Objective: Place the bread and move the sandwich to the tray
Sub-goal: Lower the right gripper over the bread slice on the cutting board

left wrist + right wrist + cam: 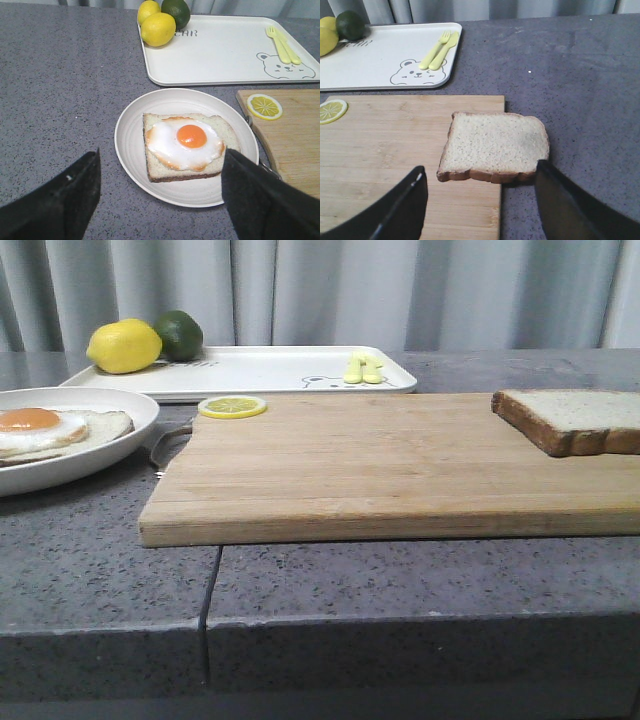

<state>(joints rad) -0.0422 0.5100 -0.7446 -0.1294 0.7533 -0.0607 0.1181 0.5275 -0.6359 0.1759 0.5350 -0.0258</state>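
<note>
A slice of bread lies on the right end of the wooden cutting board, partly overhanging its edge; it also shows in the right wrist view. My right gripper is open above and just short of it. A fried egg on a bread slice lies on the round white plate, at the left in the front view. My left gripper is open above the plate's near side. The white tray with the bear drawing lies behind. Neither gripper shows in the front view.
Two lemons and an avocado sit on the tray's left end, and a yellow fork and spoon on its right. A lemon slice lies on the board's back left corner. The grey counter ends at the front.
</note>
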